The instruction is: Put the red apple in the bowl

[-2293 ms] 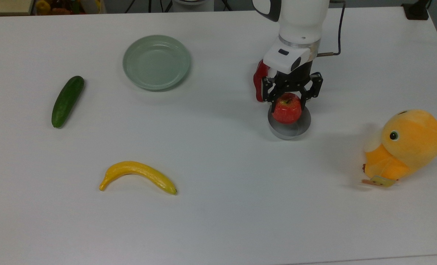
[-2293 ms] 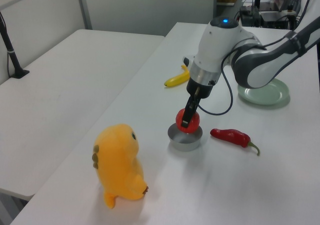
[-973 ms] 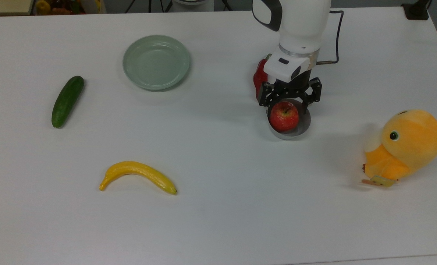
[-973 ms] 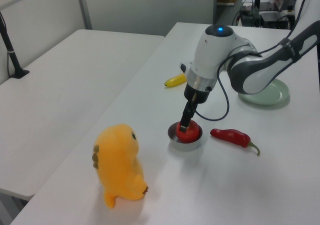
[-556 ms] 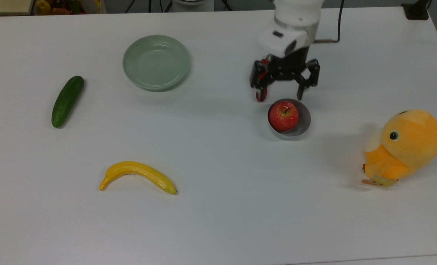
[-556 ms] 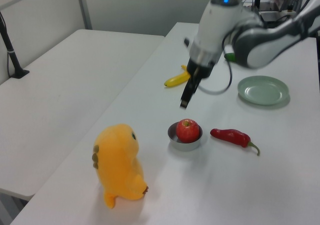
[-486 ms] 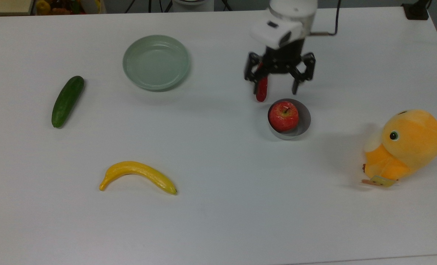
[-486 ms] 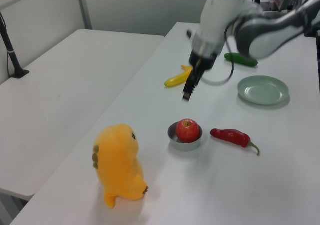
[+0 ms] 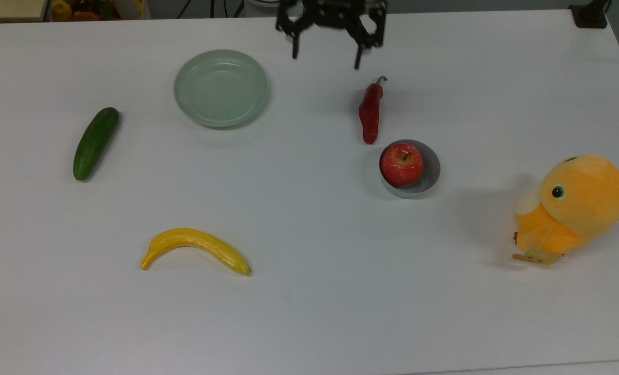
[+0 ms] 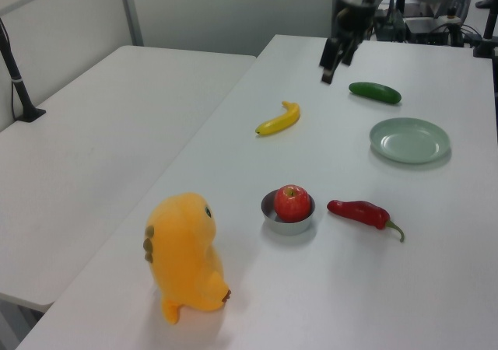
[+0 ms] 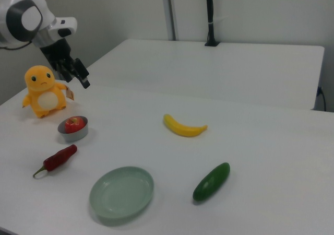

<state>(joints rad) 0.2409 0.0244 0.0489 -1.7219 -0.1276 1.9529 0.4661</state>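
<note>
My claw (image 9: pixel 326 56) sat at the top edge of the top view, fingers spread wide, nothing between them. It hung above the white surface (image 9: pixel 309 312), well apart from everything on it. In the left view the claw (image 10: pixel 333 61) was at upper centre-right; in the right view it (image 11: pixel 74 74) was at upper left, just above the plush.

The red apple (image 9: pixel 402 164) was inside the bowl (image 9: pixel 431 172), right of centre in the top view, stem dimple up. It filled most of the bowl and rose above the rim. Left view: apple (image 10: pixel 292 202) in bowl (image 10: pixel 286 223), centre of frame. Right view: apple (image 11: pixel 74 124) in bowl (image 11: pixel 73 134), left side, middle height.

A red chili pepper (image 9: pixel 370 112) lay just up-left of the bowl in the top view, near but not touching, green stem pointing to the top edge. A pale green dish (image 9: pixel 221 87) sat in the upper left-centre, empty. A cucumber (image 9: pixel 95 143) lay at far left and a banana (image 9: pixel 195 248) at lower left. An orange plush toy (image 9: pixel 575 208) sat at the right edge, well apart from the bowl.
</note>
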